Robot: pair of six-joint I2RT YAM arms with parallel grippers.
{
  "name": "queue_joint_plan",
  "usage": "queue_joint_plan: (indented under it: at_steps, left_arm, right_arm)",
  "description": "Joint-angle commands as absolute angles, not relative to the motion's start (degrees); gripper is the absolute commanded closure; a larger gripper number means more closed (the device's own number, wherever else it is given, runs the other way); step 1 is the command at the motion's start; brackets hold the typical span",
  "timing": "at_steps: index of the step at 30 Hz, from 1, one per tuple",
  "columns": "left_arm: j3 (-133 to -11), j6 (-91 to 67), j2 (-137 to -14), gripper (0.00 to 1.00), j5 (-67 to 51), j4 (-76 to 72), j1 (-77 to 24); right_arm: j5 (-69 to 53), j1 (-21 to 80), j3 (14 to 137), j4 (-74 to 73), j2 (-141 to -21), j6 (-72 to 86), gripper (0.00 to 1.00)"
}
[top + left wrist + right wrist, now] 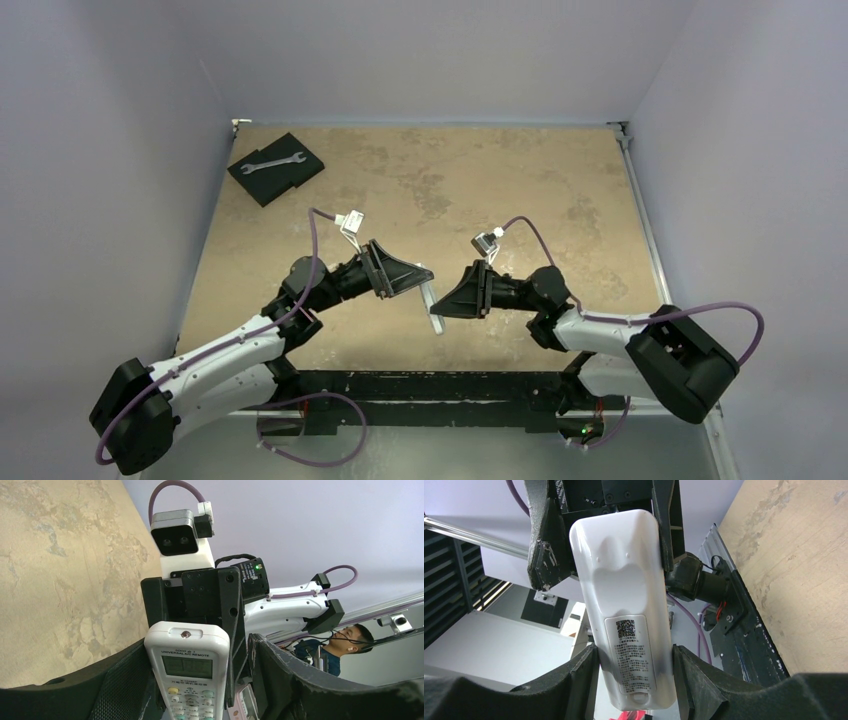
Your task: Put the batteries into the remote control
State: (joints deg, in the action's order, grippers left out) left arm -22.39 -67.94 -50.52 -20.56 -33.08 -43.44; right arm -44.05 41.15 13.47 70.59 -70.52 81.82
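The white remote control (432,305) hangs above the table between both arms, edge-up in the top view. My right gripper (634,650) is shut on it, both fingers pressed to the sides of its back where the printed label (631,655) shows. My left gripper (200,642) is open around the display end (187,670). Its mesh finger (120,680) lies against one side. The other finger (290,675) stands apart from the remote control, with a finger of the right gripper between them. The batteries are out of view.
A metal wrench (272,162) lies on dark foam blocks (300,160) at the table's back left corner. Walls close in the table on the left, the back and the right. A person (345,642) is beyond the table in the left wrist view.
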Motion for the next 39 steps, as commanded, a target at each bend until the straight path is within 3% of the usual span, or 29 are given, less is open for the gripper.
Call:
queue_joint_plan:
  at_steps: [1,12,14,20,23,26,34,37,38,39]
  left_arm:
    - [-24.28,-66.71,-49.75,0.33,-20.92,-34.56,-43.02]
    - [-24.06,-66.31,-49.66,0.4,-21.01,-34.21,-43.02]
    - [-23.97,-66.19,-49.49,0.51,-21.01,-34.19,-43.04]
    - [-23.78,-65.65,-48.81,1.0,-19.68,-32.19,-43.06]
    - [-23.84,-65.79,-48.69,1.0,-19.51,-32.1,-43.06]
    - [-24.08,-65.53,-48.61,1.0,-19.19,-31.19,-43.05]
    - [-25.67,-63.95,-48.48,1.0,-18.66,-26.52,-43.02]
    - [-25.69,-63.92,-47.86,1.0,-18.36,-25.75,-43.04]
    - [-25.8,-63.86,-47.55,1.0,-18.28,-25.3,-43.0]
    - [-25.94,-63.69,-47.35,1.0,-18.17,-24.77,-42.98]
  right_arm:
    - [-42.98,41.31,14.5,72.62,-69.97,80.77,0.8]
    - [-43.42,41.25,14.33,71.29,-69.0,80.5,0.8]
    - [-43.18,41.3,14.16,71.3,-69.0,80.42,0.8]
    - [-42.8,41.31,13.72,71.75,-69.39,80.16,0.78]
    - [-42.96,41.26,13.46,72.15,-69.37,80.23,0.73]
    - [-43.28,41.31,13.29,71.5,-68.97,79.91,0.65]
    - [-43.04,41.07,13.45,64.38,-65.81,75.58,0.27]
    - [-42.88,40.58,14.31,58.2,-63.52,72.62,0.19]
    - [-42.97,40.48,14.65,56.24,-62.79,71.55,0.06]
    - [-43.02,40.36,15.14,54.07,-61.98,70.31,0.02]
